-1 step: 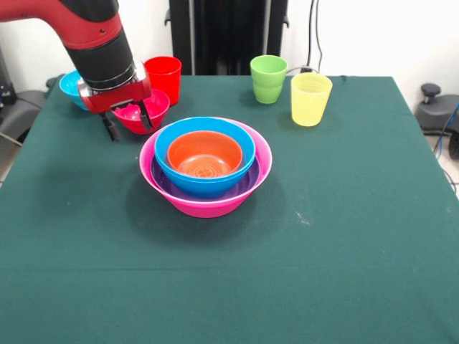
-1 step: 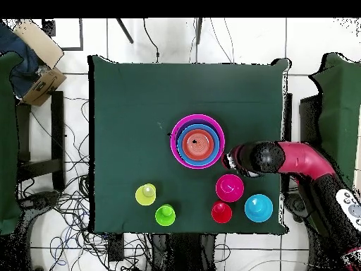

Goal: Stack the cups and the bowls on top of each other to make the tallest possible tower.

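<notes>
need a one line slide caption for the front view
Sawyer gripper open just in front of a magenta bowl beside the tower of nested bowls, cups behind.

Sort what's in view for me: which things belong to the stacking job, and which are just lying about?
Job: tower of pink, purple, blue and orange bowls; magenta bowl; cyan bowl; red cup; green cup; yellow cup; end effector.

Lying about: cardboard box, cables, both off the table.
</notes>
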You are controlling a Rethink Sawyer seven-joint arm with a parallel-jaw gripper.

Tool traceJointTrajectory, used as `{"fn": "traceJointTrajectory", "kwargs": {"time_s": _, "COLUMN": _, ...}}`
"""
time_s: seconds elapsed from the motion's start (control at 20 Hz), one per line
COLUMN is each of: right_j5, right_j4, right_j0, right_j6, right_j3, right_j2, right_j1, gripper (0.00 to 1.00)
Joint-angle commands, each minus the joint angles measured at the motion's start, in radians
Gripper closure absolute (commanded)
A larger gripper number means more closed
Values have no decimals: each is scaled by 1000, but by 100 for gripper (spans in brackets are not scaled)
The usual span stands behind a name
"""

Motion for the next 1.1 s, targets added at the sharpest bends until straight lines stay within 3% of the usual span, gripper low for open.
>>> {"fn": "traceJointTrajectory", "kwargs": {"time_s": 0.05, "right_j5": 171, "right_j4": 32, "right_j0": 117, "right_j6": -61, "right_j3": -139, "right_j2": -43, "right_j1": -30, "gripper": 0}}
{"fn": "traceJointTrajectory", "kwargs": {"time_s": 1.1, "right_j5": 338, "right_j4": 65, "right_j0": 177, "right_j6": -105, "right_j3": -260, "right_j2": -51, "right_j1": -33, "gripper": 0}}
